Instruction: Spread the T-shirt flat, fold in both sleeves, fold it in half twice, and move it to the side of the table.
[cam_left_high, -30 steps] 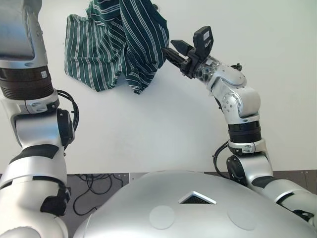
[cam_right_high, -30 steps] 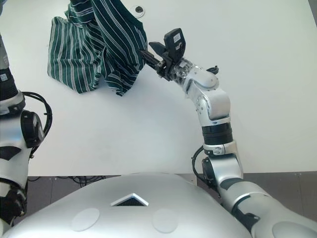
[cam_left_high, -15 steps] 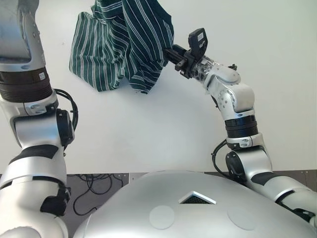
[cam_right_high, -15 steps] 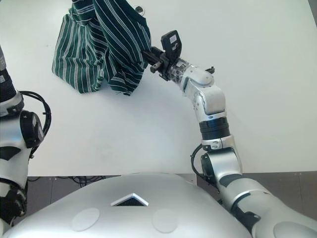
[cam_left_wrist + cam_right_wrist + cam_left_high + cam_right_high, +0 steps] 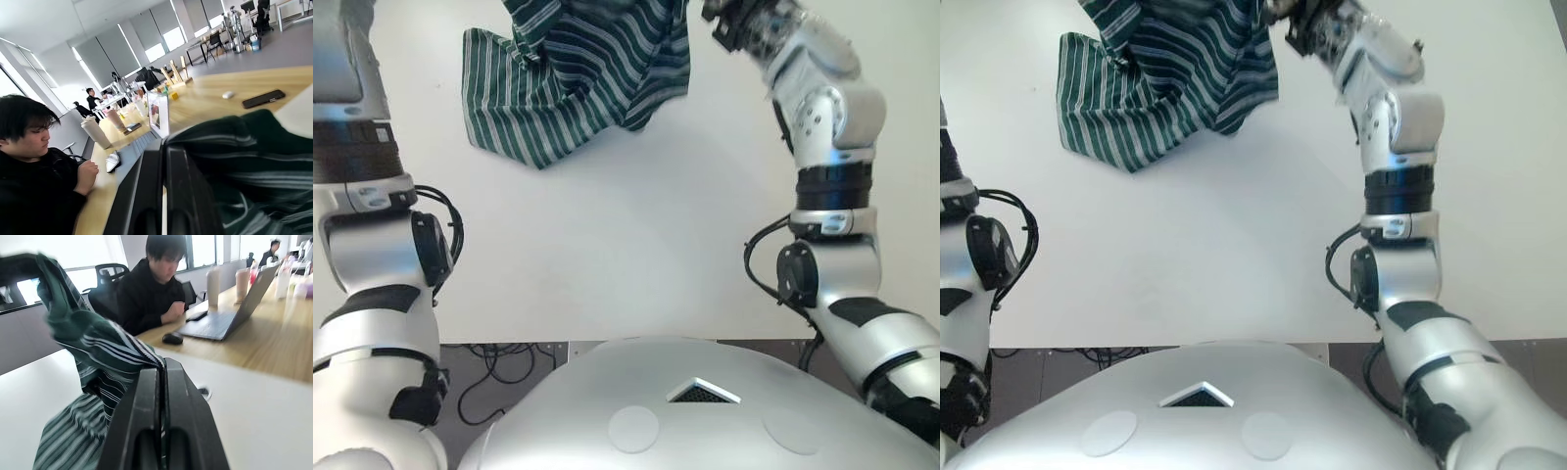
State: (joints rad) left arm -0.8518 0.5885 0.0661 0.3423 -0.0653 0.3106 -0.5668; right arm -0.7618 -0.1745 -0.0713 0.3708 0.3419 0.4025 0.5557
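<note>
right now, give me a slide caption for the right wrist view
Right gripper shut on a fold of the green striped T-shirt, cloth draping down to the white table.

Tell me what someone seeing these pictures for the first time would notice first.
The dark green, white-striped T-shirt stands out: it hangs bunched over the far part of the white table, its lower edge apparently resting on the surface. The right gripper is shut on a fold of it and the left gripper pinches another part, so the cloth is held up between the two.
</note>
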